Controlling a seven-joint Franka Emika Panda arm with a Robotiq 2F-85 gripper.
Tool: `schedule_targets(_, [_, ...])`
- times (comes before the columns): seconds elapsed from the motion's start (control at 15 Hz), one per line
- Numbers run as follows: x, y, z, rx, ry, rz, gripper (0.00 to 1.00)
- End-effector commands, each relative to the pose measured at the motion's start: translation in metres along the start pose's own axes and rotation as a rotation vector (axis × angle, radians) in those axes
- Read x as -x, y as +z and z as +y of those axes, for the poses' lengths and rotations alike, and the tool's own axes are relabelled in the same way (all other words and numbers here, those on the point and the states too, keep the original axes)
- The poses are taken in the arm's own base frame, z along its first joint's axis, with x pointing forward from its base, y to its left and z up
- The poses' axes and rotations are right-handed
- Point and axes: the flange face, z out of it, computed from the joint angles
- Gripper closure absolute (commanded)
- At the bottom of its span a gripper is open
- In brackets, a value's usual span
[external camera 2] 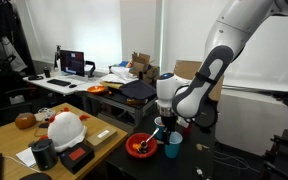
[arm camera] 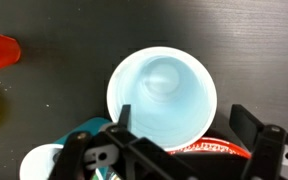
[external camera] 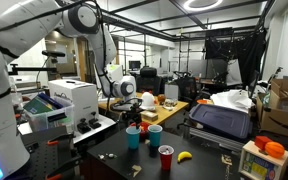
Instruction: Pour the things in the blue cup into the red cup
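Jaws apart above the blue cup (arm camera: 162, 95), upright and seemingly empty on the tabletop (arm camera: 54, 25); pouring into the red cup (external camera: 166, 156) probably finished, only withdrawing left.

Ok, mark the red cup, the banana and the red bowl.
red cup (external camera: 166, 157), in an exterior view, side wall
banana (external camera: 184, 156), in an exterior view, its middle
red bowl (external camera 2: 135, 153), in an exterior view, front wall

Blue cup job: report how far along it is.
Done: the blue cup stands upright and looks empty in the wrist view, so the pour may be finished. In hand: nothing; the fingers stand open over it. Left: check the red cup, upright beside the banana; something white shows inside it in an exterior view, so the pour looks finished.
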Motion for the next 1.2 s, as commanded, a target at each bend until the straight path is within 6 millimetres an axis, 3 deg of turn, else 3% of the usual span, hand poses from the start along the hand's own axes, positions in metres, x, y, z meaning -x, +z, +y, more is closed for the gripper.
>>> schedule_targets(0.0, [0.011, -0.041, 0.016, -0.015, 0.049, -0.018, 0.00])
schedule_targets(0.33, [0.010, -0.082, 0.028, -0.099, 0.088, 0.021, 0.00])
schedule_targets(0.67, [0.005, -0.109, 0.030, -0.211, 0.081, 0.075, 0.00])
schedule_targets(0.93, [-0.009, -0.115, 0.026, -0.243, 0.062, 0.114, 0.00])
schedule_targets(1.13, [-0.020, -0.109, 0.016, -0.213, 0.063, 0.125, 0.00])
